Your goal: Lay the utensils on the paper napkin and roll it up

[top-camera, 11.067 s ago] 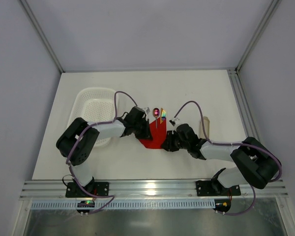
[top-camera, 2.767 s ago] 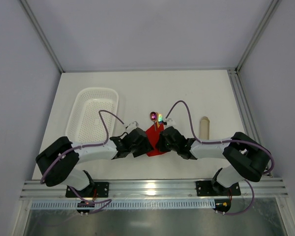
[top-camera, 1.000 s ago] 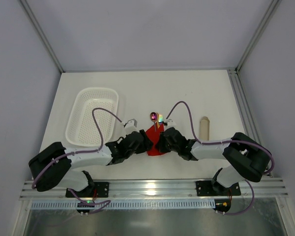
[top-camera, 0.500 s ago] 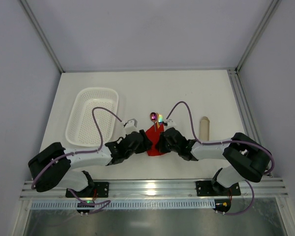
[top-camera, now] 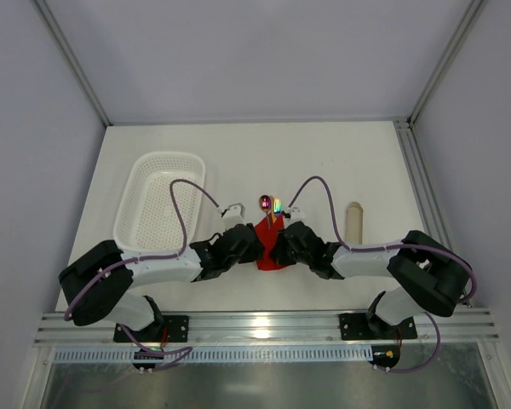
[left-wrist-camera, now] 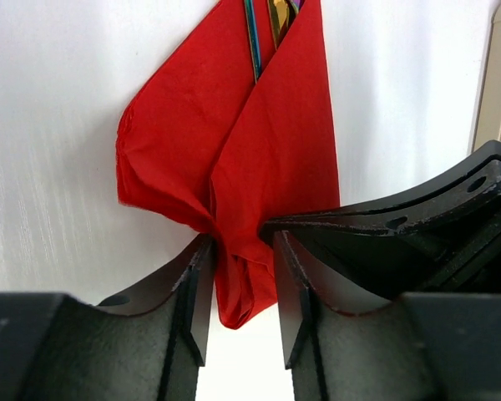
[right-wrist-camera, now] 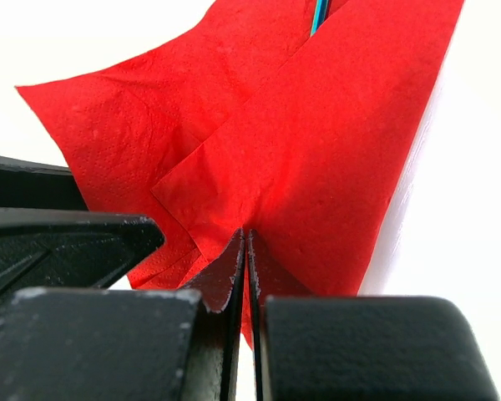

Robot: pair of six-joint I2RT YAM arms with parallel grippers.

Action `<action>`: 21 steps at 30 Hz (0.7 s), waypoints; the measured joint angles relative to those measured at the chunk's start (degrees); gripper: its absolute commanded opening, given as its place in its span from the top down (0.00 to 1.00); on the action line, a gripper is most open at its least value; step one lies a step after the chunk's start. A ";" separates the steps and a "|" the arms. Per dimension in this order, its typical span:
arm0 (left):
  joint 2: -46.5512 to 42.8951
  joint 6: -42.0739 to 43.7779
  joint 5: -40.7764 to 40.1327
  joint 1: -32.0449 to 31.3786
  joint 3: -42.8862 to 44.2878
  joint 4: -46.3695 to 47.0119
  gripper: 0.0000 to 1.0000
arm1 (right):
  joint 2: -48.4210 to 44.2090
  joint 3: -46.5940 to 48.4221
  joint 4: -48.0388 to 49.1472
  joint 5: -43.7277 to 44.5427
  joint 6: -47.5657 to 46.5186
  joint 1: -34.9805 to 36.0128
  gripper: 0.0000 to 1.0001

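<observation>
The paper napkin (top-camera: 268,253) is bright red and lies mid-table with its sides folded over the utensils (top-camera: 271,204). Only the pink spoon bowl and yellow-green tines stick out at its far end. Slim handles (left-wrist-camera: 252,42) run under the overlapping flaps, and one handle (right-wrist-camera: 317,15) shows in the right wrist view. My left gripper (left-wrist-camera: 238,251) (top-camera: 254,247) is closing its fingers on the bunched near end of the napkin (left-wrist-camera: 267,142). My right gripper (right-wrist-camera: 245,238) (top-camera: 275,247) is shut, its tips resting on the napkin's (right-wrist-camera: 317,142) folded flap right beside the left fingers.
A white perforated basket (top-camera: 164,156) stands at the left. A beige oblong tray (top-camera: 353,220) lies to the right of the napkin, and its edge (left-wrist-camera: 497,83) shows in the left wrist view. Both arms meet over the napkin near the front edge.
The left jaws have opened and are now closing around the napkin's near end, and the left arm has shifted slightly. The right arm and the utensils have stayed put.
</observation>
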 measured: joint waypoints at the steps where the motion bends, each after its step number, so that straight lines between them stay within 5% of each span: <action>1: 0.02 0.17 0.02 0.00 0.09 -0.04 0.67 | -0.09 -0.11 0.02 0.00 0.00 0.00 0.96; 11: 0.28 2.43 0.07 0.00 3.61 -2.67 0.98 | -0.22 -0.28 0.13 -0.04 0.00 0.00 0.96; 21: 1.20 7.45 4.02 0.00 4.28 -0.96 1.00 | -0.22 -2.34 4.17 -0.24 0.31 0.00 0.96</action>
